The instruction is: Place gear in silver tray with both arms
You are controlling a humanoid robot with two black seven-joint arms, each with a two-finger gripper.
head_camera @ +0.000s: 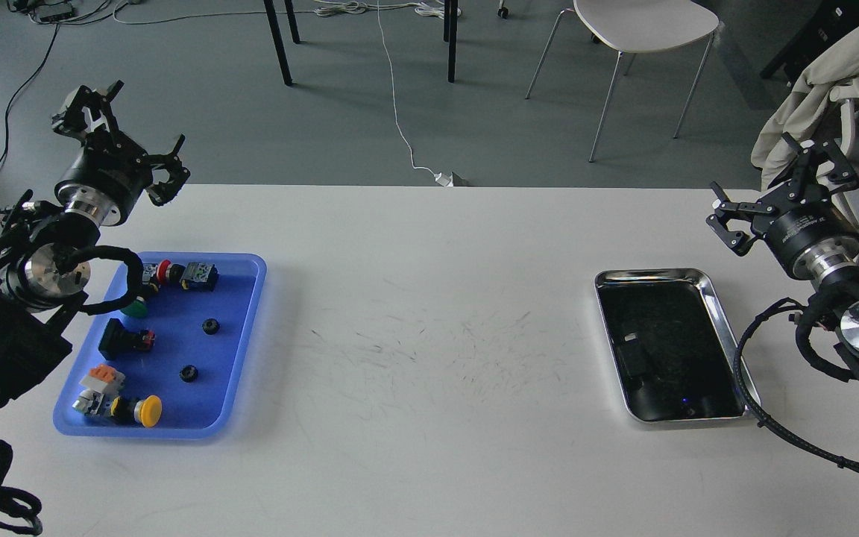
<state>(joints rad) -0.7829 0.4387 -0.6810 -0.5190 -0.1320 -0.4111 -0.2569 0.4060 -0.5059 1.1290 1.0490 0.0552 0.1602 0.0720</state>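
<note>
1. Head view shows our left pincer raised above the far-left corner of the counter, fingers spread apart and holding nothing; we judge it hangs there because the pick has not begun.

2. Our right pincer hovers at the far-right edge, just beyond the silver tray, its fingers likewise apart and empty. It seems parked close to the drop-off so it can receive or guide a part.

3. The silver tray lies flat on the right of the counter. Its dark bottom shows only reflections, so nothing is delivered yet.

4. The blue tray lies on the left, under our left arm. It holds two small black gears, one nearer, free in the tray's right half, with switches and a yellow button along its left side.

5. The trays are well apart, each within reach of one arm only; that, we judge, is why both arms are needed, likely with a handover mid-counter.

6. Next, we think, the left pincer must drop onto a gear, which sits clear of the clutter.
</note>
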